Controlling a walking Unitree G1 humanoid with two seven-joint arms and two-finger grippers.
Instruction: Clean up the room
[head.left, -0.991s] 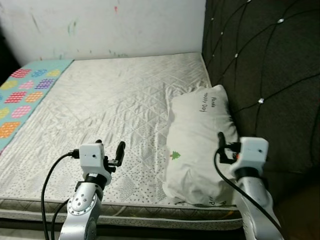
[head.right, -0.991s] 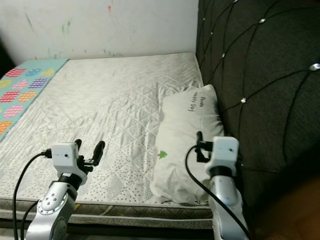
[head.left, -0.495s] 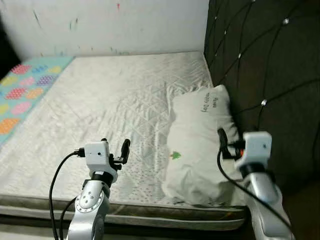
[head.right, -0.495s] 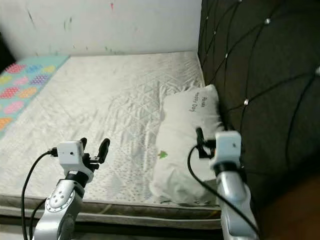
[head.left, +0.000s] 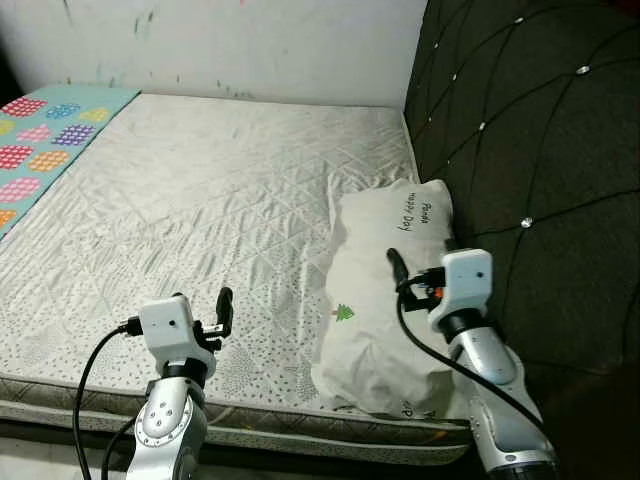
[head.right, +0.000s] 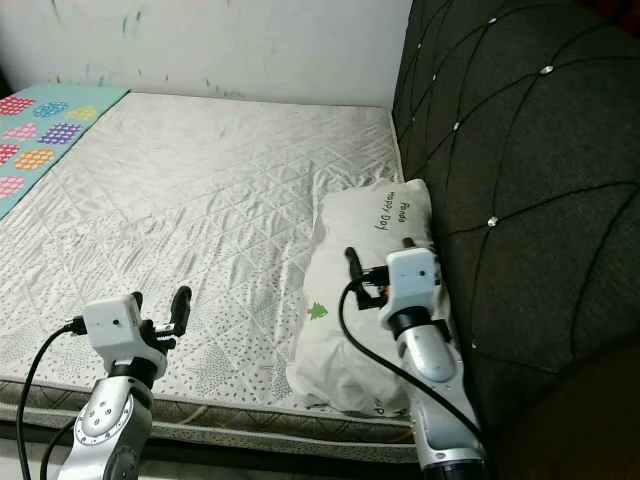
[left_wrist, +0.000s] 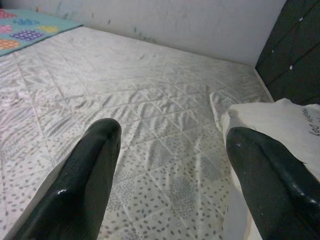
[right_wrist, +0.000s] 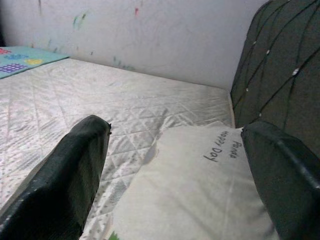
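Observation:
A white pillow (head.left: 372, 300) with black lettering and a small green tree lies on the quilted mattress (head.left: 220, 190), against the dark headboard. My right gripper (head.left: 408, 274) hovers open just above the pillow's middle, nothing between its fingers; the right wrist view has the pillow (right_wrist: 200, 175) below and ahead of the open gripper (right_wrist: 177, 127). Over the mattress's near edge my left gripper (head.left: 216, 314) stands open and empty, to the pillow's left. In the left wrist view the pillow (left_wrist: 280, 117) lies beside one finger of that gripper (left_wrist: 172, 135).
A dark tufted headboard (head.left: 530, 140) rises along the bed's right side. A white wall (head.left: 230, 45) with paint marks closes the far end. A teal blanket (head.left: 40, 115) with coloured patches covers the far left of the mattress. The mattress's front edge (head.left: 280, 425) is right before me.
The camera has shifted and tilted. My right gripper has moved from the pillow's right edge to above its middle. The left gripper stays open near the front edge.

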